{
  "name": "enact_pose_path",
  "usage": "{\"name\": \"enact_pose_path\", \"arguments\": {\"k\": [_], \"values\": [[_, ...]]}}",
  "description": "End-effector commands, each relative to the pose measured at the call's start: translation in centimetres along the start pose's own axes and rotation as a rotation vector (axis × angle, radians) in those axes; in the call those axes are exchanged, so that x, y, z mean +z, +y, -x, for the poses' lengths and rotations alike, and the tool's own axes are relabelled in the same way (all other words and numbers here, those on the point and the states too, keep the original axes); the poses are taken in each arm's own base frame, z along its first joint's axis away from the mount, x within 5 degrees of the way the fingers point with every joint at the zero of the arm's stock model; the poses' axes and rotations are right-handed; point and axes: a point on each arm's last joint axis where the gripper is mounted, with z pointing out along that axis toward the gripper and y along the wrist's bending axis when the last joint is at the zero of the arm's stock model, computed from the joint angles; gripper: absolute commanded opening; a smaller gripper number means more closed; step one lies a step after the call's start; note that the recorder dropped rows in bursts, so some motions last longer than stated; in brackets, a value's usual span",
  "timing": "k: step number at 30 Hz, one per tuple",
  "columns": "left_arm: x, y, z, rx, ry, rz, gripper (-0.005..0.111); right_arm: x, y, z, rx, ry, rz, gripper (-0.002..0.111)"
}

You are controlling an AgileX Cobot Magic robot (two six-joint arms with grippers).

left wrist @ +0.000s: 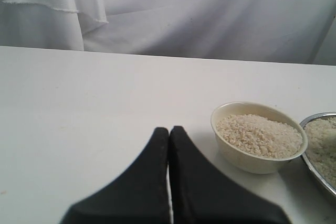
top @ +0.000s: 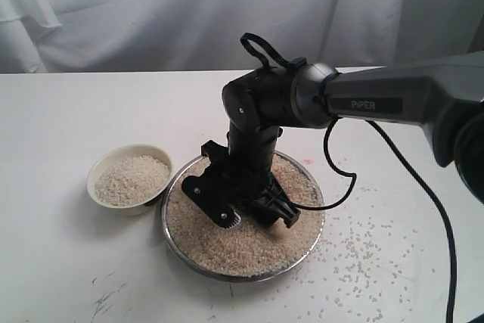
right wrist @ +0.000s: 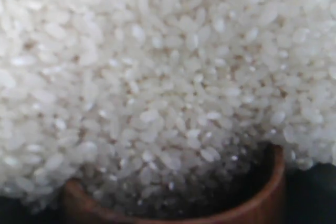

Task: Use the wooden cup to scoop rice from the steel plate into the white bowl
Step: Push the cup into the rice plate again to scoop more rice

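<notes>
Plainly rice (top: 227, 251) in plate (top: 236, 277), bowl (top: 91, 179), cup (right wrist: 265, 207).

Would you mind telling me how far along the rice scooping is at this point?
Done: the bowl already holds a good layer of rice. In hand: the right claw is down in the plate, pressing the cup into the rice. Left: lifting that load and tipping it into the bowl; the plate is far from empty. The left claw sits shut, aside.
</notes>
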Motion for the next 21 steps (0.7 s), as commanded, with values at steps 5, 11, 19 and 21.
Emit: {"name": "enact_pose_path", "arguments": {"k": [5, 11, 19, 21], "values": [[0.0, 0.0, -0.1, -0.004, -0.007, -0.002, 0.000, 2.5, 0.0, 0.0, 0.134, -0.137, -0.013, 0.000], [0.0, 0.0, -0.1, -0.004, -0.007, -0.002, 0.000, 2.1, 0.3, -1.0, 0.157, -0.142, 0.002, 0.000], [0.0, 0.0, -0.1, -0.004, -0.007, -0.002, 0.000, 0.3, 0.4, -1.5, 0.199, -0.188, -0.008, 0.000], [0.0, 0.0, -0.1, -0.004, -0.007, -0.002, 0.000, 0.3, 0.4, -1.7, 0.213, -0.199, -0.006, 0.000]]}}
